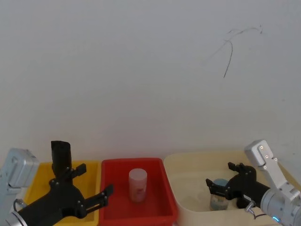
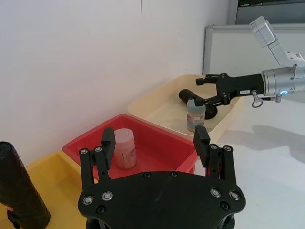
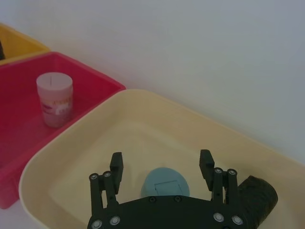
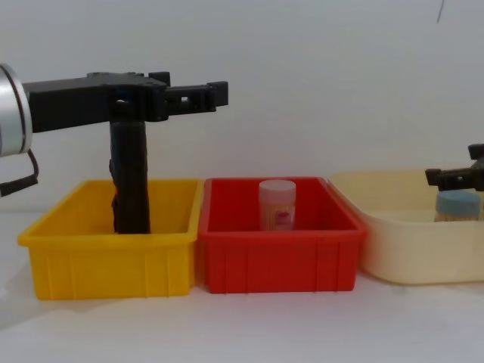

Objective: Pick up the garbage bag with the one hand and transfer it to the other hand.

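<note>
From my station, everything turned on the garbage bag — a thick black roll that stood upright in the yellow bin, its long axis vertical and its top well above the rim. My left gripper hovered over that bin at about the height of the roll's top, fingers spread and empty, pointing toward the red bin. In the chest view the left arm crossed in front of the roll's top, so I could not tell if they touched; in the head view the roll rose just behind the gripper, nearer the wall. The left arm was plainly the nearer one. The right gripper sat well apart, over the cream tub on the far side of the red bin, also spread and empty, with a blue-capped jar below it. I judged the grasp not yet made; the left gripper would need to turn toward the roll and close across it.
</note>
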